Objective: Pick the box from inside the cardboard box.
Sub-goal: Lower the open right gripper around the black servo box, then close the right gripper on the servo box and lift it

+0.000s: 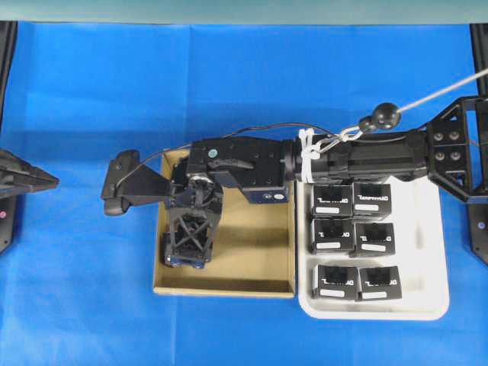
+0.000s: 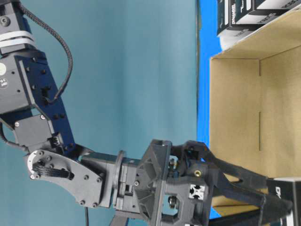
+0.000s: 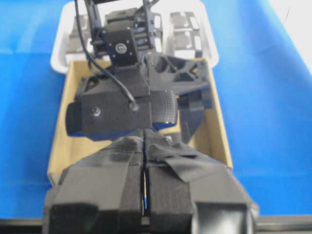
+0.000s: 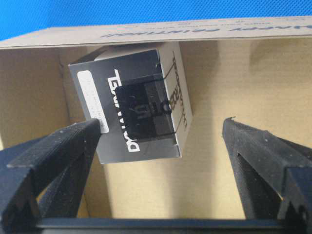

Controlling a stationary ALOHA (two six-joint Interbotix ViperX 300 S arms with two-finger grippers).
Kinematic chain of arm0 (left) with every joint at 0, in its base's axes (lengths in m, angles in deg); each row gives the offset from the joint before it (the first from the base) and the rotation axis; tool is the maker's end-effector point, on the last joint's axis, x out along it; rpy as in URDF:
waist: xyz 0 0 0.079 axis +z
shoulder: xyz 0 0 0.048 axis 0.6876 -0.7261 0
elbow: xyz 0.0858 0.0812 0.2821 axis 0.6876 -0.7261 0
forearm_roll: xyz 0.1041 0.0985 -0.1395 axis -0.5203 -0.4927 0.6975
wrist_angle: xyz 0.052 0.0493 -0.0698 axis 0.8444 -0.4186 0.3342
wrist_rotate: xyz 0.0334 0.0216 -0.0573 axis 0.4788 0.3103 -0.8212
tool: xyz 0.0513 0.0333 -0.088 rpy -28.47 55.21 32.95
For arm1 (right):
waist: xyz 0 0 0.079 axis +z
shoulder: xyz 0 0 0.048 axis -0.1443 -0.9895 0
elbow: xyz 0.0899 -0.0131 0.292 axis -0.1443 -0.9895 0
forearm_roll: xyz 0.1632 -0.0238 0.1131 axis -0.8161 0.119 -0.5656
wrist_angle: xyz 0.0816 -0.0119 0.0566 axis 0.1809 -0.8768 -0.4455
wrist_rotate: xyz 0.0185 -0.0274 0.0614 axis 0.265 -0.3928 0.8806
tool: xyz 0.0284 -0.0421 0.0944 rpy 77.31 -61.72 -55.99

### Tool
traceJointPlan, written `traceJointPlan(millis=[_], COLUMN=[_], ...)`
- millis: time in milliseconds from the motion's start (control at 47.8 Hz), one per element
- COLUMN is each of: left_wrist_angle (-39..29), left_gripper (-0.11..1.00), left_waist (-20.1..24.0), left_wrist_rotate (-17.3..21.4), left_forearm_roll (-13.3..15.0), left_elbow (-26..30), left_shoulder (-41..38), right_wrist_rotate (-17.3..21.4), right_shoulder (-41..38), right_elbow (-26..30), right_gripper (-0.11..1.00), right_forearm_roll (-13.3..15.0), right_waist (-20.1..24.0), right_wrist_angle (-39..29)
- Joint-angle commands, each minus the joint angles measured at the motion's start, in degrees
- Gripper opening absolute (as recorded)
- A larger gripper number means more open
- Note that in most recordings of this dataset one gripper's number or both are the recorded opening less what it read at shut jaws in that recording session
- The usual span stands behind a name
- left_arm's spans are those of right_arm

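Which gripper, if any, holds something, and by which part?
Neither. The right gripper stands open around the black carton in the cardboard box, not gripping it. The left gripper is shut, empty.

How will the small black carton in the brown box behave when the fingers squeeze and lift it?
The black carton has flat sides and sharp edges, so it probably will not roll. Its surface looks smooth, so it may slip slightly. It looks like thin card, so a hard squeeze could dent it. The right gripper is open around it.

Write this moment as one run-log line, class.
right gripper: open, over box | box: inside cardboard box, unheld | left gripper: shut, away
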Motion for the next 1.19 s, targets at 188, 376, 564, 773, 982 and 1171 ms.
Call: traceJointPlan(millis=[188, 376, 564, 773, 982, 1171], left_wrist_angle=[0.4, 0.3, 0.4, 0.4, 0.3, 0.4], left_gripper=[-0.07, -0.07, -0.07, -0.07, -0.07, -0.07], left_waist=[-0.1, 0.0, 0.0, 0.0, 0.0, 0.0], left_wrist_rotate=[-0.1, -0.2, -0.2, -0.2, -0.2, -0.2], left_forearm_roll=[-0.2, -0.2, -0.2, -0.2, -0.2, -0.2], left_elbow=[1.3, 1.3, 1.3, 1.3, 1.2, 1.2], left_shoulder=[-0.8, -0.8, -0.8, -0.8, -0.8, -0.8], right_wrist_rotate=[-0.4, -5.1, -8.4, -9.3, -10.0, -11.2], right_shoulder=[2.2, 1.8, 1.6, 0.6, -0.7, -1.0], right_elbow=[1.8, 3.5, 3.3, 3.3, 3.3, 3.3], right_gripper=[0.99, 0.99, 0.99, 0.99, 0.99, 0.99], right_forearm_roll=[0.1, 0.4, 2.5, 7.2, 7.1, 6.9], right_waist=[0.8, 3.1, 4.0, 4.0, 5.0, 5.4], right_wrist_angle=[-0.1, -0.3, 0.1, 1.2, 1.5, 1.5])
